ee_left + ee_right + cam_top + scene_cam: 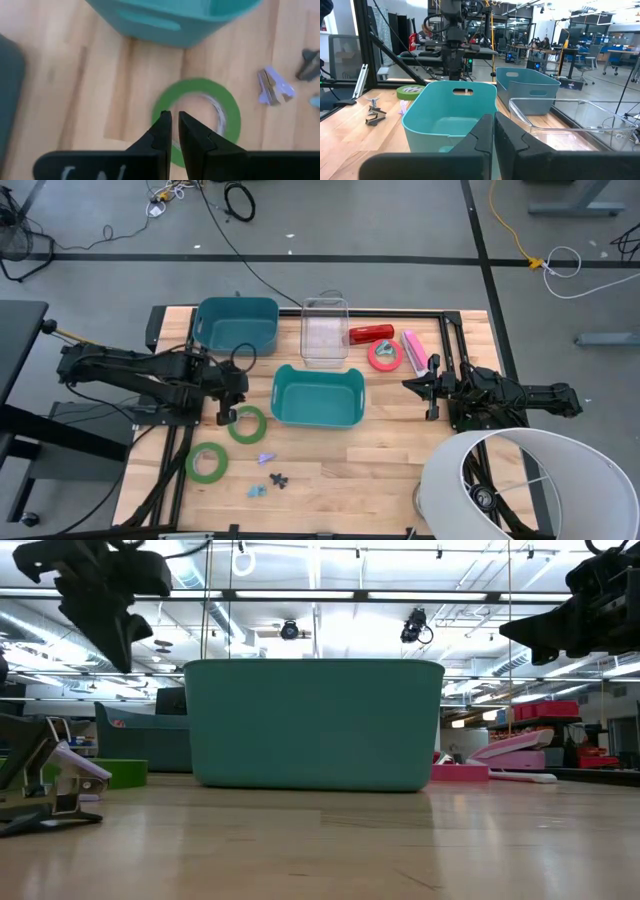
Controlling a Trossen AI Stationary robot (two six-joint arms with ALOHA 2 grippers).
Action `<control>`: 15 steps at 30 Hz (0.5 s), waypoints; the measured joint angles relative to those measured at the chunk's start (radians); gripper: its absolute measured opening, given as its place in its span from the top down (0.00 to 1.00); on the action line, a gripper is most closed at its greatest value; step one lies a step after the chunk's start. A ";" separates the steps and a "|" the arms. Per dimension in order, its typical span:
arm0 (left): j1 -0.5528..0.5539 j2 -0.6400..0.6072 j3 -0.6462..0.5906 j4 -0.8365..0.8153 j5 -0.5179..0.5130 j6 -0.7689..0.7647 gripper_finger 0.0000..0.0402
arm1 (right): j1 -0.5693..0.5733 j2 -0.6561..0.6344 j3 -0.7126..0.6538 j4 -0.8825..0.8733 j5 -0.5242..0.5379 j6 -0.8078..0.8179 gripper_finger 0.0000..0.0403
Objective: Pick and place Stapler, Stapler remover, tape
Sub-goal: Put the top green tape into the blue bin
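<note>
We found the left claw (pixel 174 120) hanging with its fingers nearly together above the near rim of a green tape roll (pixel 197 117), which lay flat on the surface (pixel 330 465) just beside the teal bin (pixel 317 397). The right claw (pixel 412 385) waited, pinched together and empty, near the pinkish-red roll (pixel 385 355). We judged the roll light, stiff and probably smooth-sided, best pinched across its band, one finger inside the open centre.

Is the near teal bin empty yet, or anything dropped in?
Empty as far as visible: the teal bin shows only bare floor from above, and the right wrist view shows nothing inside.
</note>
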 joint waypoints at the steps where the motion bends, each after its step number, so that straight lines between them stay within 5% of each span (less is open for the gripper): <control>1: 0.000 0.016 0.000 -0.004 0.003 0.000 0.91 | 0.000 0.000 0.000 0.000 0.000 0.000 0.96; 15: 0.000 0.211 0.000 -0.010 -0.034 -0.053 0.91 | 0.000 0.000 0.000 0.000 0.000 0.000 0.96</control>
